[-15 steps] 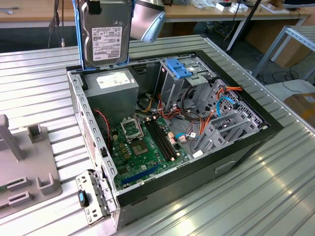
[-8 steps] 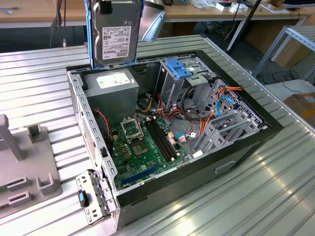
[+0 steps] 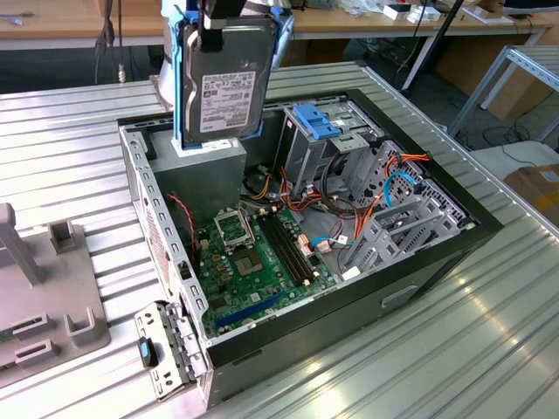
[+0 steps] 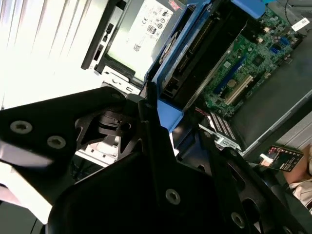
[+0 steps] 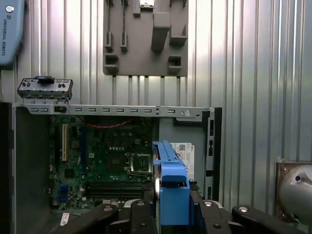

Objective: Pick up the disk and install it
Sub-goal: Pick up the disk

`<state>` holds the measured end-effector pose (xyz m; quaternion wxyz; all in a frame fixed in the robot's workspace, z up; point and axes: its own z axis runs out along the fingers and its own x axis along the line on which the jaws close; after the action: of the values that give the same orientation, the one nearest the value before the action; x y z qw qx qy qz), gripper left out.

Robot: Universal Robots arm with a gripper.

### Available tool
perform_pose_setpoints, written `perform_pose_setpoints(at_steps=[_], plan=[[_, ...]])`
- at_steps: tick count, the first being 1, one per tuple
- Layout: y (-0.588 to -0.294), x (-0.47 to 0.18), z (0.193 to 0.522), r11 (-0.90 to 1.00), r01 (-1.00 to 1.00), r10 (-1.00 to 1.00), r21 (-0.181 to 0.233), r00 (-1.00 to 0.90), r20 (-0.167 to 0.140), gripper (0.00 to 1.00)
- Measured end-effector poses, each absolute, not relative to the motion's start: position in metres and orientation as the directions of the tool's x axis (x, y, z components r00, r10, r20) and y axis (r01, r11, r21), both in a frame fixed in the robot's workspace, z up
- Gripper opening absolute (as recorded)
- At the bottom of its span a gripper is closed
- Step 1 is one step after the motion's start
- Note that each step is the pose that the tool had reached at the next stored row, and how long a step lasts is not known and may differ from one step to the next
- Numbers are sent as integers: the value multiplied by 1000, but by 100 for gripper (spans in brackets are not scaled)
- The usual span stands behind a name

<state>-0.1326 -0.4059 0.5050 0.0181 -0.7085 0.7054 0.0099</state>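
Note:
The disk (image 3: 225, 83), a grey metal slab with a white label framed by blue rails, hangs upright above the back corner of the open computer case (image 3: 148, 201), on the exterior view's left. My gripper (image 3: 218, 22) is shut on its upper end, a black finger lying over the labelled face. The first wrist view looks down the disk's blue edge (image 5: 170, 195) between my black fingers (image 5: 141, 209), with the motherboard (image 5: 112, 161) below. In the second wrist view the disk (image 4: 170, 83) sits clamped by my gripper (image 4: 163, 122).
Inside the case are a grey box (image 3: 205, 166) right under the disk, the green motherboard (image 3: 253, 262), a metal drive cage with a blue latch (image 3: 316, 120), and orange and blue cables (image 3: 393, 179). A grey fixture plate (image 3: 52, 297) lies on the ribbed metal table (image 3: 454, 349).

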Motion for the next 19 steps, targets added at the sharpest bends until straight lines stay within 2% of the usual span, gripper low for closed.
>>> perform_pose_setpoints(at_steps=[19], plan=[[-499,-133,505,-4,-1000,-999,-12,5,-40,36]])
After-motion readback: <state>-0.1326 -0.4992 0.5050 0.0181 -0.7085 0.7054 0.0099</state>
